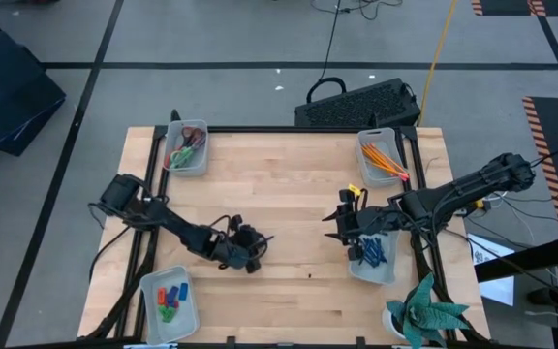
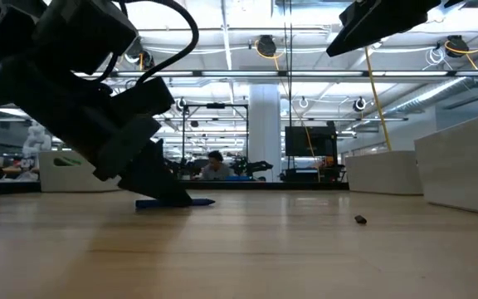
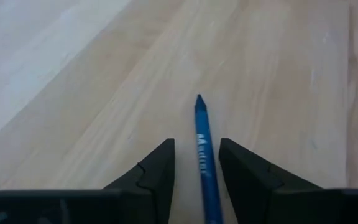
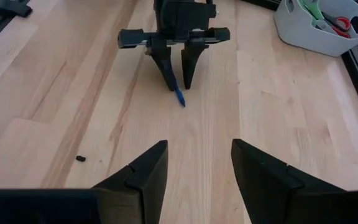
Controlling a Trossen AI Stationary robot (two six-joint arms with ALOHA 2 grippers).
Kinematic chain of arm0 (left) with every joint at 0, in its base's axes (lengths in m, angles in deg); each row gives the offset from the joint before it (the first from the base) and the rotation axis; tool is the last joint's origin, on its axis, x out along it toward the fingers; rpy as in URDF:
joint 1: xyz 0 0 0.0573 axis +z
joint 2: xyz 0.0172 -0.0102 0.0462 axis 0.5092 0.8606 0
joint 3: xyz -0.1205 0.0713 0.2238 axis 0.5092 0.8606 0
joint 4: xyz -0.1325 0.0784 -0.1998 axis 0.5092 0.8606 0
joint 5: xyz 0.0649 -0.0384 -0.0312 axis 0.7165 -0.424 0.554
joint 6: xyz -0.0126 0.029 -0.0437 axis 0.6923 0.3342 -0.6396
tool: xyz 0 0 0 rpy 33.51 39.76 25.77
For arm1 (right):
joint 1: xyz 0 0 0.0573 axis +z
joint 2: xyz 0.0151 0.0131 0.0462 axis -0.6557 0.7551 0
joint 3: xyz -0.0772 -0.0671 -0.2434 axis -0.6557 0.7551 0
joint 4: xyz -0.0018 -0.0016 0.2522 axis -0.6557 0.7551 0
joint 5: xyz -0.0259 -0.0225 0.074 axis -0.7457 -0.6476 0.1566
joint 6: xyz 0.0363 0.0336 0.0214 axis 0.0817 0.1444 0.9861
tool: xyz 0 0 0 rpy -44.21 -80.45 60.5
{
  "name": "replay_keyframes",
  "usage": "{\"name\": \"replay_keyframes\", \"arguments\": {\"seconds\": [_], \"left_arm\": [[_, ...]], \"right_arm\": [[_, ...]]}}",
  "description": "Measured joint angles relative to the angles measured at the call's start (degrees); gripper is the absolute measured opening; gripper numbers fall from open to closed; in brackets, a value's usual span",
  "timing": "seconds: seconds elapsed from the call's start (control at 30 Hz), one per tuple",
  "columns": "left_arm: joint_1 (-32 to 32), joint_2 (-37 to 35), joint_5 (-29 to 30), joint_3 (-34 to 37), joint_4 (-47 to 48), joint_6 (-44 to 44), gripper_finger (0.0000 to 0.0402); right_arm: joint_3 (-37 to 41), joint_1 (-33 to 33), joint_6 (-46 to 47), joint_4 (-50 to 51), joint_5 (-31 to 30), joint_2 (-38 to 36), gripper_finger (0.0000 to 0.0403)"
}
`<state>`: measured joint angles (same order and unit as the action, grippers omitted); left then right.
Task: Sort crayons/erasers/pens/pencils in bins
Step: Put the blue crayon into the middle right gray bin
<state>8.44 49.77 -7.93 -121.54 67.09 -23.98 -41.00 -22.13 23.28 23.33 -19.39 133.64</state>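
Left gripper (image 3: 196,163) lowered to the table (image 1: 289,184), fingers (image 3: 157,171) parted on either side of a blue pen (image 3: 204,162) lying flat on the wood, its tip pointing away from the wrist; whether the fingers touch the pen cannot be told. Right gripper (image 1: 341,221) hangs with its fingers apart, just beside the bin of blue pens (image 1: 376,254), facing the left gripper across the table.
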Motion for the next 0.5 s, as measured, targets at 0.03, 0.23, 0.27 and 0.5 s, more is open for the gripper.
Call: {"name": "replay_keyframes", "arguments": {"seconds": [0.03, 0.23, 0.27, 0.5], "left_arm": [[0.0, 0.3, 0.1, -0.1, 0.3, -0.8, 0.0133], [-1.0, 1.5, 1.9, -0.1, -0.2, -1.3, 0.0092], [-1.0, 1.5, 1.8, -0.1, -0.2, -0.8, 0.0078], [-0.8, 1.5, 1.2, 0.0, -0.5, -0.4, 0.0019]], "right_arm": [[0.0, 0.0, 0.4, 0.0, 0.0, 0.0, 0.0169], [0.0, 1.0, -0.5, -0.1, 2.8, 0.0, 0.0169], [0.0, 1.4, -1.1, 0.4, 4.2, 0.0, 0.0169], [0.0, 1.9, -0.1, 3.0, 6.6, 0.0, 0.0169]]}}
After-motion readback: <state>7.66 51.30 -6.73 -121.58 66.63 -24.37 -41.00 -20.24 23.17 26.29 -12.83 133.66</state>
